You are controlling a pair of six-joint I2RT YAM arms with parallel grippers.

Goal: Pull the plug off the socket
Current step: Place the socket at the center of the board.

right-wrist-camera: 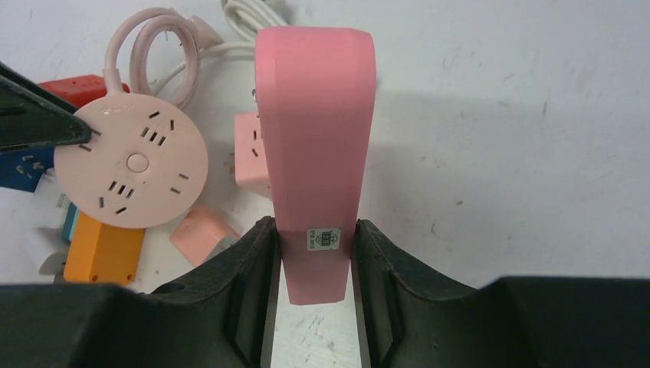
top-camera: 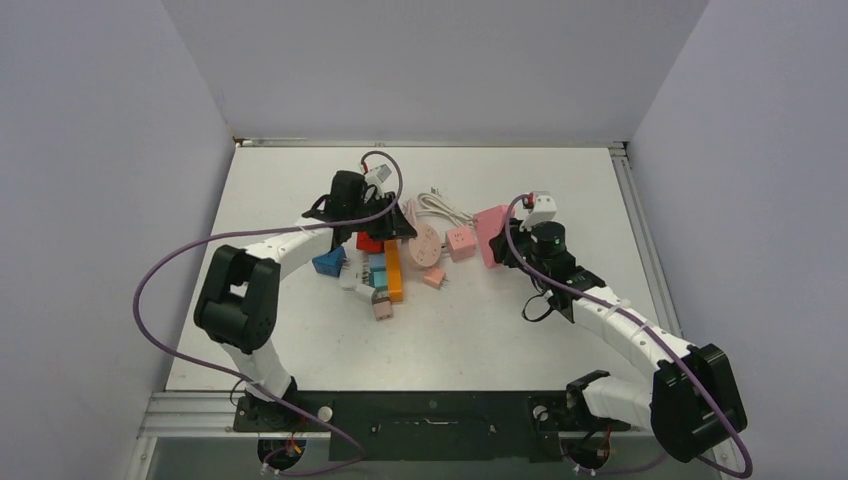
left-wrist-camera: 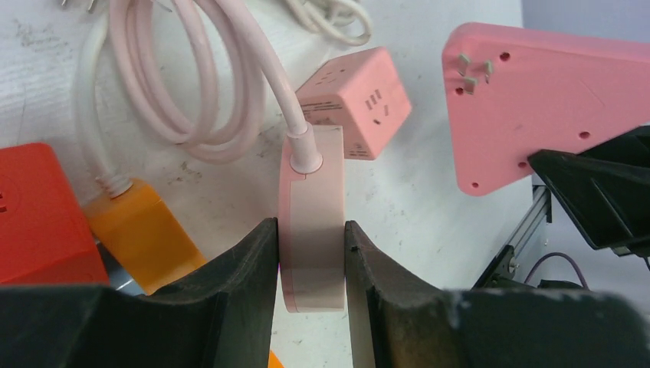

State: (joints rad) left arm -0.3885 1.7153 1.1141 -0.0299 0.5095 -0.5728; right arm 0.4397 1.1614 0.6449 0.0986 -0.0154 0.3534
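Note:
A round pale pink socket (top-camera: 428,243) with a coiled pink cord is held on edge above the table. My left gripper (left-wrist-camera: 310,226) is shut on its rim (left-wrist-camera: 310,230). A flat darker pink plug block (top-camera: 492,235) is held edge-up in my shut right gripper (right-wrist-camera: 314,226). Its metal prongs (left-wrist-camera: 471,69) show bare in the left wrist view. The block (right-wrist-camera: 314,123) stands apart from the socket's face (right-wrist-camera: 138,165), with a gap of table between them. The two grippers (top-camera: 405,225) (top-camera: 505,245) face each other across this gap.
A small pink cube adapter (top-camera: 460,243) lies between socket and block. A small pink plug (top-camera: 434,278), an orange strip (top-camera: 393,270), a red block (top-camera: 370,242), a blue piece (top-camera: 328,262) and a white cord (top-camera: 440,208) crowd the middle.

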